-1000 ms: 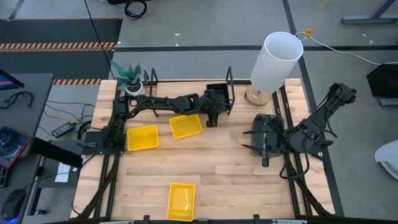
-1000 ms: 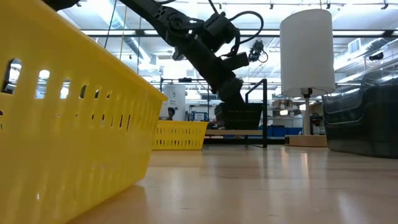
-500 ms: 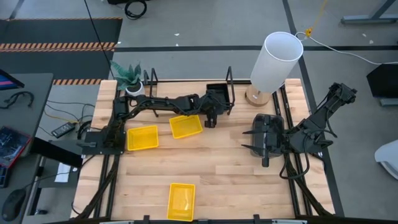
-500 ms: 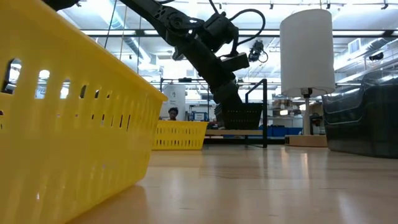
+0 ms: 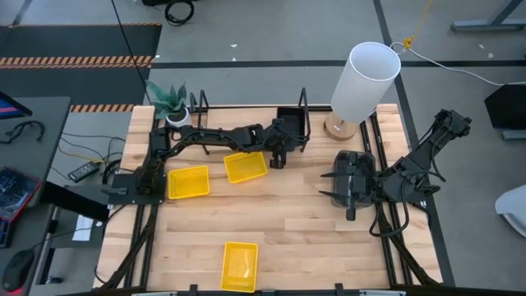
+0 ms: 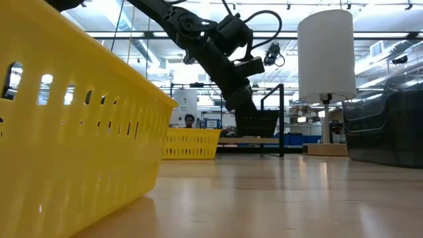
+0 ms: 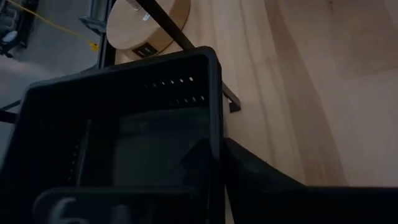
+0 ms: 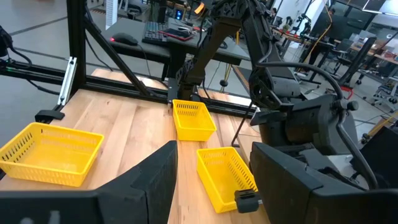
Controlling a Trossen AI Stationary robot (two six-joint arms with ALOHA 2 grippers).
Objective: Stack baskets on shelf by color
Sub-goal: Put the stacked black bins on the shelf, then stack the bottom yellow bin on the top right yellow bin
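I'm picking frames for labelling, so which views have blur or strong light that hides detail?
Low view: the nearest yellow basket fills the foreground, soft and out of focus, with bright ceiling lights behind. Left wrist view: the black basket is dark and its interior hard to read, the left pincer's fingers blurred. High view: evenly lit, the white lamp bright but readable.

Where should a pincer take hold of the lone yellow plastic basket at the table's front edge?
The yellow slotted plastic basket sits upright and open-topped, with nothing close beside it, and looks too wide to span. Take a thin side wall at its rim, coming straight down from above, one finger inside and one outside.
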